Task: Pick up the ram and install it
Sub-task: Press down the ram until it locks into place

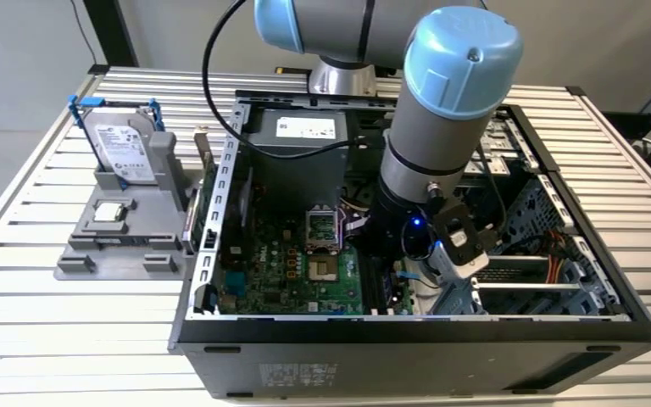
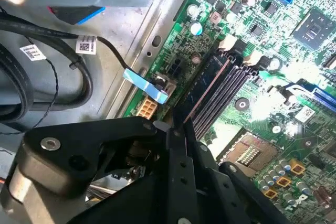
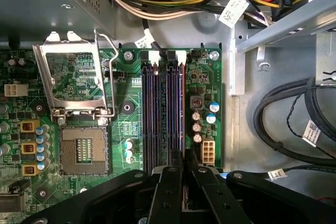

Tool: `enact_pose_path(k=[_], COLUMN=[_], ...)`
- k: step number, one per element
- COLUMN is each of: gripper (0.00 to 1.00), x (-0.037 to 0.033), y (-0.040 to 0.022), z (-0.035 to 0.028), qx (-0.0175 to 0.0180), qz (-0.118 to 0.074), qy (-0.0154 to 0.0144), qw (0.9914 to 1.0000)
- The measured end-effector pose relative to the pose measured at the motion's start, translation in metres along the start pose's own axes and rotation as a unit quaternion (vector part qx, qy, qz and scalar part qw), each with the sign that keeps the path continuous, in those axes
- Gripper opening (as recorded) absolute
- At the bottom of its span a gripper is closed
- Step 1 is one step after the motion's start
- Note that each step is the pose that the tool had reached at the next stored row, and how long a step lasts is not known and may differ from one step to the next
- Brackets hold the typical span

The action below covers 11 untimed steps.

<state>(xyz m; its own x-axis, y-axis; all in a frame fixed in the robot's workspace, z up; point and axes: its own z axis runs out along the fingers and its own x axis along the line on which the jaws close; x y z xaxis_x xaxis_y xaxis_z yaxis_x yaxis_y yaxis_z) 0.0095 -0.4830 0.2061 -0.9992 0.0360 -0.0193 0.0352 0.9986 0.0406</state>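
The open computer case (image 1: 416,335) lies on its side on the slatted worktop (image 1: 77,322), its dark front wall closest to me. Just past that wall the arm (image 1: 444,119) reaches down into the case, at about three o'clock from the green motherboard (image 1: 292,271) in the exterior view.

In both wrist views the claw (image 3: 181,174) is drawn together, its black fingers (image 2: 181,156) clamped on the middle of the ram (image 2: 207,80). In the second wrist view the ram is a dark, flat stick running straight out from the fingertips, standing on edge and lined up with the long black memory slots (image 3: 152,114). It sits at the slot on the side nearest the board's edge. I cannot tell whether it is pressed fully home.

Beyond the slots the empty processor socket (image 3: 84,150) has its metal frame raised. Farther back the power supply (image 1: 303,131) sits against the rear of the case.

Well apart, at about ten o'clock from the case in the exterior view, a silver hard drive (image 1: 122,148) stands upright in a grey holder (image 1: 122,246).
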Motion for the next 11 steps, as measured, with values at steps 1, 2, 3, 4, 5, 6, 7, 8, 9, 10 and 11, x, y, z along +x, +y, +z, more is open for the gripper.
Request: enact_pose_path(k=[1, 2, 3, 4, 5, 6, 7, 8, 9, 10, 11], gripper=[0.00, 0.00, 0.00, 1.00, 1.00, 1.00, 1.00, 1.00, 1.00, 1.00, 1.00], x=[0.0000, 0.0000, 0.0000, 0.0001, 0.0000, -0.0001, -0.0003, -0.0004, -0.0004, -0.0005, -0.0006], y=[0.0000, 0.0000, 0.0000, 0.0001, 0.0001, 0.0001, 0.0001, 0.0004, 0.0005, 0.0006, 0.0008], z=[0.0000, 0.0000, 0.0000, 0.0002, 0.0002, 0.0001, -0.0016, -0.0058, -0.0103, -0.0148, -0.0194], qx=[0.0000, -0.0001, -0.0001, -0.0005, -0.0004, -0.0002, -0.0002, -0.0005, -0.0002, -0.0002, -0.0002], qz=[0.000, 0.000, 0.000, 0.000, 0.000, 0.000, 0.001, 0.002, 0.002, 0.002, 0.002], qy=[0.0001, 0.0001, 0.0002, 0.0003, 0.0002, 0.0002, 0.0013, 0.0014, 0.0014, 0.0014, 0.0014], qw=[1.00000, 1.00000, 1.00000, 1.00000, 1.00000, 1.00000, 1.00000, 1.00000, 1.00000, 1.00000, 1.00000])
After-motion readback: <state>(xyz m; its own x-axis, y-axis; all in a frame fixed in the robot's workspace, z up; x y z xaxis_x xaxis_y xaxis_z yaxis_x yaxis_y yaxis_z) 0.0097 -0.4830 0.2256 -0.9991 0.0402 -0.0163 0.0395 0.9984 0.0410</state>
